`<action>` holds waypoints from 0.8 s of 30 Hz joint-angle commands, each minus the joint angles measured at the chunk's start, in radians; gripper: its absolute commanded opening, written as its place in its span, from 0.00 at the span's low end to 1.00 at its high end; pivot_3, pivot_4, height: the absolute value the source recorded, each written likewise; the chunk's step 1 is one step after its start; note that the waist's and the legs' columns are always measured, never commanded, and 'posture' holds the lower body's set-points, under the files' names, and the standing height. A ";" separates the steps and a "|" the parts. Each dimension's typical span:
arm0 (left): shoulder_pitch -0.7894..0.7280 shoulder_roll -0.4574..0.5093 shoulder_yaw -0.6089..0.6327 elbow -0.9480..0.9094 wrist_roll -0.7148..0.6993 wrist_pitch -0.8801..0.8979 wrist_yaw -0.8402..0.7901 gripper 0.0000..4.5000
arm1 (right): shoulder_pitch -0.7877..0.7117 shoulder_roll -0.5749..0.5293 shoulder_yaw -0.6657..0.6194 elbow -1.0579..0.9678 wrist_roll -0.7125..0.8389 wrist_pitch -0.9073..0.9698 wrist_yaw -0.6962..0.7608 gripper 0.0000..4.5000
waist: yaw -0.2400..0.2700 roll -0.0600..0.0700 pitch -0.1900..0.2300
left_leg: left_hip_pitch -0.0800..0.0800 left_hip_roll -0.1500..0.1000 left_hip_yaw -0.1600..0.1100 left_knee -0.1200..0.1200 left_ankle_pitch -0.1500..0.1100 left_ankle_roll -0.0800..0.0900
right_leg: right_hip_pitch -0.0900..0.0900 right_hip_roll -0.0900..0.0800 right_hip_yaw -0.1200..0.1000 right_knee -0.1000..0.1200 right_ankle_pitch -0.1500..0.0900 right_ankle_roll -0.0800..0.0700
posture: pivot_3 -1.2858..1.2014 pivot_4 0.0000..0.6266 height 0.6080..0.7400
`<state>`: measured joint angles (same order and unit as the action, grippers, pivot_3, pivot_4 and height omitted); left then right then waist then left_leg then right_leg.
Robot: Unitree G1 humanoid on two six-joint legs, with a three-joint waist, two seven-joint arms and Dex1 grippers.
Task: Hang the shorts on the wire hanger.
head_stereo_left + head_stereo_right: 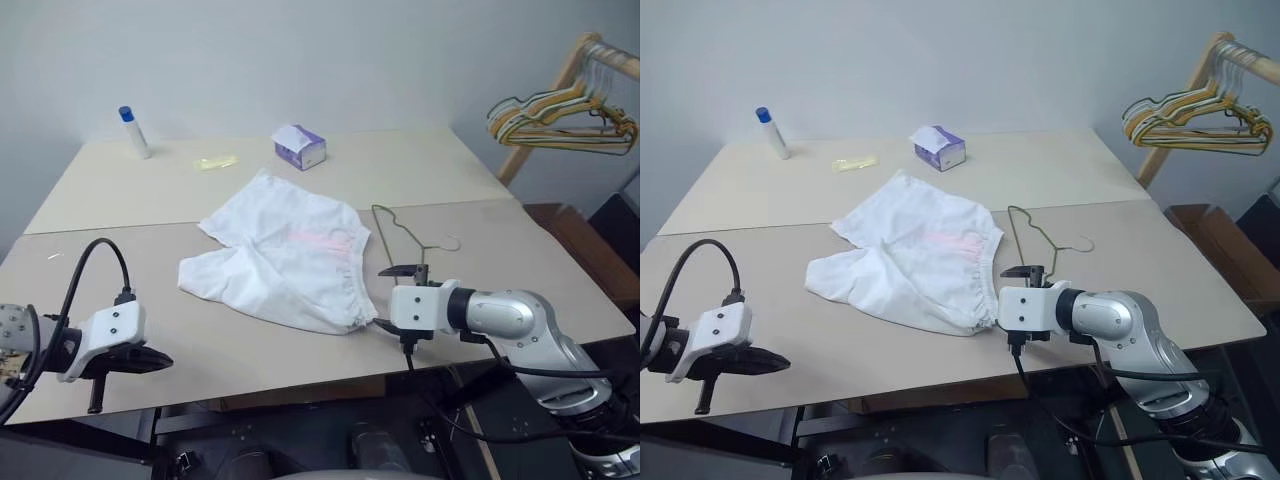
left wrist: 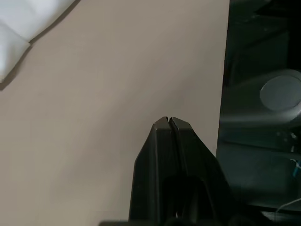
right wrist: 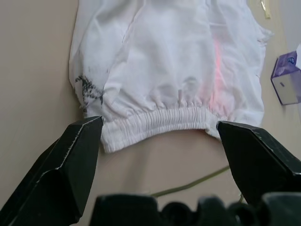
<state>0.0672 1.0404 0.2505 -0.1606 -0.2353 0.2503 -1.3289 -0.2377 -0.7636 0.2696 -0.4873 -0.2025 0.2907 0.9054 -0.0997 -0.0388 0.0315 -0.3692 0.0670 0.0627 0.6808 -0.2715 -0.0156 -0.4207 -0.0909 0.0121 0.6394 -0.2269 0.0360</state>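
Observation:
The white shorts (image 1: 285,260) lie flat in the middle of the table, with a faint pink print and the gathered waistband (image 3: 155,121) turned toward my right side. The thin olive wire hanger (image 1: 400,235) lies on the table just right of them, with its hook pointing right. My right gripper (image 1: 388,298) stands open at the waistband end, its fingers spread wide in front of the elastic edge and holding nothing. My left gripper (image 1: 165,360) is shut and empty above bare table near the front left edge, well clear of the shorts; its closed fingertips (image 2: 168,121) press together.
A purple-white tissue box (image 1: 300,147), a white bottle with a blue cap (image 1: 133,130) and a small yellow item (image 1: 216,162) sit at the back of the table (image 1: 120,250). A bunch of coloured hangers (image 1: 560,118) hangs on a wooden rack at the right.

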 commanded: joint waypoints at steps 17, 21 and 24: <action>-0.945 -0.289 -0.422 0.988 0.260 -0.447 -0.051 0.72 | -0.029 0.028 -0.019 -0.010 -0.011 0.013 -0.035 1.00 | -0.001 -0.003 -0.003 | -0.003 -0.001 -0.001 0.001 0.000 0.000 | 0.001 0.000 -0.002 -0.002 0.000 0.000 | 0.46 0.00 1.00; -1.111 -0.347 -0.480 1.238 0.347 -0.559 -0.066 0.72 | -0.016 0.023 -0.026 -0.019 -0.011 0.022 -0.035 1.00 | -0.015 -0.003 -0.003 | -0.003 -0.001 -0.002 0.001 0.000 0.000 | 0.001 0.000 -0.002 -0.004 0.000 0.000 | 0.46 0.00 1.00; -1.184 -0.381 -0.500 1.341 0.386 -0.607 -0.089 0.72 | -0.009 0.026 -0.024 -0.029 -0.013 0.035 -0.039 1.00 | -0.030 -0.003 -0.003 | -0.004 -0.001 -0.002 0.001 0.000 0.000 | 0.002 0.000 -0.002 -0.005 0.001 0.001 | 0.45 0.00 1.00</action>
<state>-1.0729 0.6657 -0.2397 1.1400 0.1258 -0.3217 -1.4077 -0.2458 -0.7355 0.2688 -0.4836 -0.2133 0.3145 0.8793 -0.1298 -0.0421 0.0285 -0.3729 0.0657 0.0611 0.6822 -0.2716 -0.0154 -0.4190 -0.0906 0.0107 0.6336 -0.2258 0.0372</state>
